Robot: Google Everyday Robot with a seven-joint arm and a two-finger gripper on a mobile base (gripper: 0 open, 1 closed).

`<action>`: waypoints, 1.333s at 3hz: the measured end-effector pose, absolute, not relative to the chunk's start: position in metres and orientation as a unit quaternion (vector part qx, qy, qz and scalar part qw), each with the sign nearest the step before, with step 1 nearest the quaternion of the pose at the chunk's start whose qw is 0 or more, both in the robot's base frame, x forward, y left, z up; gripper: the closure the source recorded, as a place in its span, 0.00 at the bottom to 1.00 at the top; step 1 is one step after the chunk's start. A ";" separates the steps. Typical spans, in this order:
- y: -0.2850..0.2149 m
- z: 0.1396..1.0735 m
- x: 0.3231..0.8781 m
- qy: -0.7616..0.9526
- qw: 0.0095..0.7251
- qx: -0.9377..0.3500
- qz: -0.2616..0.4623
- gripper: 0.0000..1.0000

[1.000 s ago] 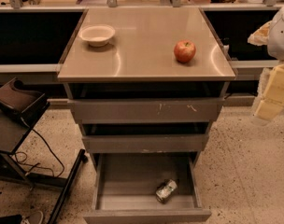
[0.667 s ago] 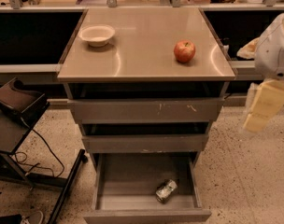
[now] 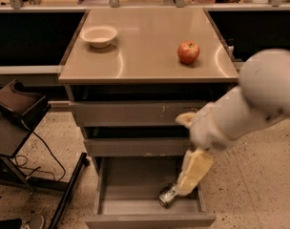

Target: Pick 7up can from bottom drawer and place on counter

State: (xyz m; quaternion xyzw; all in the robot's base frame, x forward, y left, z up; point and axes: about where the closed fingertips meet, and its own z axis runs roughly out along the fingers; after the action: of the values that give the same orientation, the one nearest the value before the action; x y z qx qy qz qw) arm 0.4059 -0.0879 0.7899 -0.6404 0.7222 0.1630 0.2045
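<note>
Reaching towards the wide grey-brown bottom drawer (image 3: 116,187), we hold our pale yellow gripper (image 3: 185,187) above the small silvery-green 7up can (image 3: 166,197) at the tray's five o'clock, spread or pinching we cannot tell; next we likely need a firm clamp.

7up can (image 3: 167,196): I see a small silvery can lying on its side, set diagonally, one shiny end towards the front-left; its upper part is hidden behind the gripper.
bottom drawer (image 3: 130,187): I see the lowest of three grey-brown drawers, pulled out; the can lies on its floor at the right, near the front wall.
counter (image 3: 145,46): I see the cabinet's glossy beige top, well above the can.
gripper (image 3: 187,185): it hangs above the open drawer from the right, its pale tip above the can; I cannot tell whether it touches.
</note>
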 end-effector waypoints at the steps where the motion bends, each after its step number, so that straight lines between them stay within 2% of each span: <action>1: -0.026 0.675 0.380 0.714 0.168 -0.631 0.252 0.00; 2: 0.006 0.558 0.349 0.731 0.098 -0.608 0.293 0.00; 3: 0.017 0.483 0.364 0.770 0.077 -0.572 0.273 0.00; 4: 0.027 0.479 0.384 0.787 0.104 -0.547 0.265 0.00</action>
State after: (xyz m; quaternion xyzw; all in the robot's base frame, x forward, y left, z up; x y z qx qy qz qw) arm 0.3839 0.0274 0.4790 -0.5472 0.7871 0.2651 0.1037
